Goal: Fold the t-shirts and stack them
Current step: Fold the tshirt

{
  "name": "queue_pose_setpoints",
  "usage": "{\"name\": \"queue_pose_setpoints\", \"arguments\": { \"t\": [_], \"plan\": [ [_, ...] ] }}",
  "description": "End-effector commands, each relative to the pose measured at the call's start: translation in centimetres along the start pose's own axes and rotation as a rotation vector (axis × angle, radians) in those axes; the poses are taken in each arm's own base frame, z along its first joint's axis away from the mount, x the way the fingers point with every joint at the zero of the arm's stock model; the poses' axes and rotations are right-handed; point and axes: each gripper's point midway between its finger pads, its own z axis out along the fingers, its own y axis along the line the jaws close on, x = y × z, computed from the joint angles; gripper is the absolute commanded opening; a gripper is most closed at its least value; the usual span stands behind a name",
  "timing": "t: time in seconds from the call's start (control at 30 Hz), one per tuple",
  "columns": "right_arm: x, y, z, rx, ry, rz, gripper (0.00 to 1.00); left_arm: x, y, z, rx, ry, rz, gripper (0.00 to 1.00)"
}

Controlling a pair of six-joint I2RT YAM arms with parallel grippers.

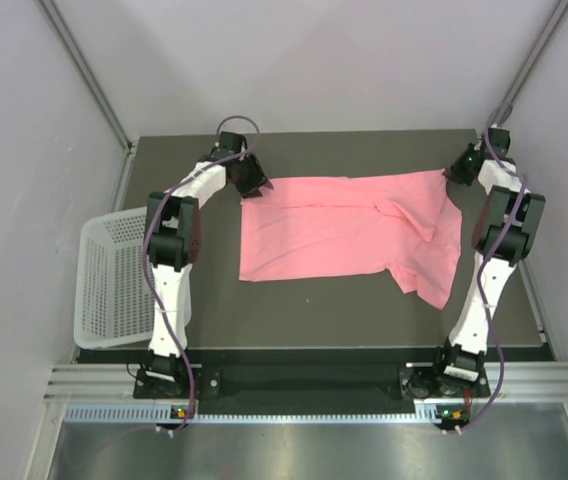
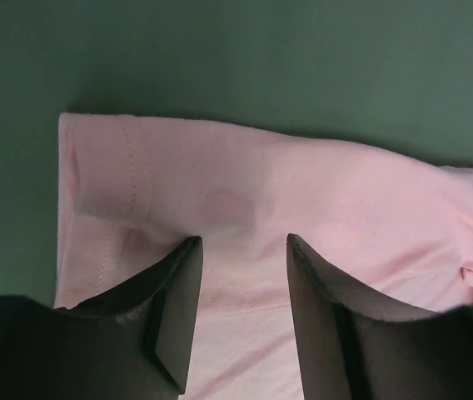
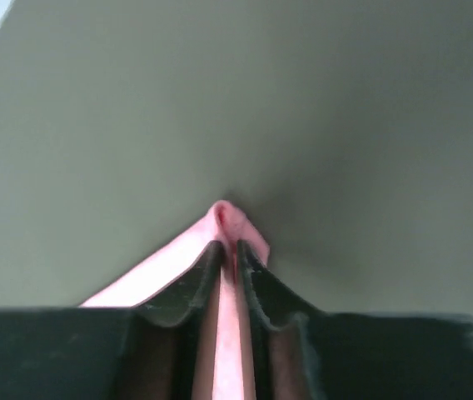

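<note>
The salmon-pink t-shirt (image 1: pixel 344 230) lies spread across the dark table, with one sleeve hanging toward the front right. My left gripper (image 1: pixel 254 182) is at its far left corner. In the left wrist view it (image 2: pixel 243 242) is open, fingers straddling the flat pink fabric (image 2: pixel 303 200) near a hemmed edge. My right gripper (image 1: pixel 461 170) is at the shirt's far right corner. In the right wrist view it (image 3: pixel 228 250) is shut on a pinched fold of the shirt (image 3: pixel 238 218), which pokes out beyond the fingertips.
A white perforated plastic basket (image 1: pixel 112 285) stands on the table's front left corner beside the left arm. The table's back edge (image 1: pixel 364 133) runs just behind both grippers. Pale walls close in on the left, right and back.
</note>
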Motion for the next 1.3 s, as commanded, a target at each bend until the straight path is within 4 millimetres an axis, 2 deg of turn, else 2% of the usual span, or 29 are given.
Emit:
{"name": "queue_pose_setpoints", "arguments": {
  "t": [0.0,0.07,0.27,0.3,0.37,0.4,0.43,0.47,0.5,0.53,0.6,0.63,0.67,0.7,0.73,0.77,0.8,0.83,0.87,0.9,0.93,0.97,1.0,1.03,1.07,1.1,1.13,1.17,1.27],
  "plan": [
    [-3.3,1.4,0.6,-0.022,-0.104,0.014,0.06,-1.0,0.3,0.6,0.011,-0.015,-0.057,0.5],
    [-3.4,1.1,1.3,-0.017,-0.117,0.049,0.0,-1.1,0.6,1.1,0.009,-0.013,-0.068,0.5],
    [-6.6,0.2,2.5,0.018,-0.229,0.158,0.0,-1.4,0.8,1.6,0.017,-0.005,-0.063,0.5],
    [-7.9,0.9,2.3,-0.003,-0.256,0.161,0.0,-1.3,0.8,1.6,0.019,-0.001,-0.059,0.5],
    [-7.5,0.5,3.6,-0.01,-0.225,0.17,0.0,-1.1,0.7,1.7,0.027,0.01,-0.055,0.5],
    [-8.9,1.9,3.0,-0.047,-0.244,0.155,0.03,-1.1,0.6,1.5,0.032,0.014,-0.054,0.5],
    [-8.4,1.7,3.3,-0.042,-0.218,0.152,0.07,-1.1,0.4,1.4,0.039,0.014,-0.051,0.5],
    [-8.6,2.3,2.9,-0.057,-0.217,0.145,0.24,-1.2,0.0,1.0,0.047,0.017,-0.045,0.5],
    [-8.4,2.1,2.6,-0.05,-0.21,0.139,0.32,-1.3,-0.2,0.7,0.05,0.015,-0.037,0.51],
    [-8.9,2.7,1.3,-0.051,-0.212,0.12,0.4,-1.8,-0.8,0.0,0.06,0.0,-0.018,0.51],
    [-9.0,3.0,-0.2,-0.025,-0.203,0.094,0.46,-2.1,-1.1,-1.1,0.046,-0.006,0.004,0.52],
    [-10.1,3.9,-2.3,-0.023,-0.223,0.062,0.53,-2.6,-1.4,-1.8,0.041,-0.018,0.03,0.52],
    [-9.5,3.3,-3.2,0.018,-0.192,0.057,0.56,-3.2,-2.1,-3.0,0.044,-0.039,0.051,0.53],
    [-9.6,3.5,-4.3,0.036,-0.187,0.041,0.57,-3.2,-1.7,-3.8,0.01,-0.042,0.059,0.54],
    [-10.4,4.2,-6.6,0.047,-0.206,-0.002,0.59,-3.5,-2.0,-4.6,0.001,-0.055,0.087,0.54],
    [-9.7,3.5,-7.9,0.11,-0.177,-0.011,0.59,-4.1,-2.5,-6.0,-0.002,-0.075,0.102,0.54],
    [-9.1,3.2,-8.8,0.143,-0.164,-0.03,0.59,-3.8,-2.0,-6.6,-0.039,-0.07,0.109,0.54],
    [-9.4,4.5,-11.4,0.146,-0.184,-0.076,0.59,-4.0,-2.4,-8.1,-0.041,-0.085,0.13,0.54],
    [-8.9,4.8,-12.4,0.161,-0.184,-0.091,0.59,-3.6,-2.4,-8.6,-0.05,-0.081,0.138,0.54],
    [-6.5,5.0,-12.3,0.174,-0.138,-0.129,0.59,-2.7,-1.7,-8.9,-0.073,-0.065,0.14,0.54],
    [-6.4,6.7,-14.6,0.153,-0.157,-0.16,0.59,-2.2,-1.5,-9.5,-0.084,-0.058,0.155,0.54],
    [-5.7,6.7,-15.2,0.189,-0.159,-0.187,0.59,-1.9,-2.5,-11.0,-0.069,-0.074,0.174,0.54],
    [-3.0,7.6,-15.1,0.195,-0.108,-0.232,0.58,-0.4,-1.6,-11.0,-0.087,-0.044,0.18,0.53],
    [-2.3,8.9,-16.7,0.176,-0.117,-0.254,0.58,0.2,-1.6,-11.4,-0.093,-0.04,0.199,0.53],
    [-0.9,9.8,-17.0,0.157,-0.098,-0.275,0.56,0.9,-2.4,-12.7,-0.081,-0.042,0.222,0.52],
    [1.9,9.4,-16.6,0.162,-0.04,-0.291,0.54,1.7,-2.4,-13.1,-0.084,-0.032,0.232,0.52],
    [3.1,12.0,-17.6,0.098,-0.056,-0.322,0.52,3.2,-1.6,-13.2,-0.099,0.0,0.242,0.51],
    [7.3,13.0,-16.9,0.054,0.024,-0.356,0.5,4.5,-1.6,-14.1,-0.104,0.007,0.256,0.51],
    [10.6,14.6,-17.2,-0.025,0.038,-0.389,0.4,6.0,-2.5,-16.0,-0.081,-0.014,0.294,0.51]
  ]
}}
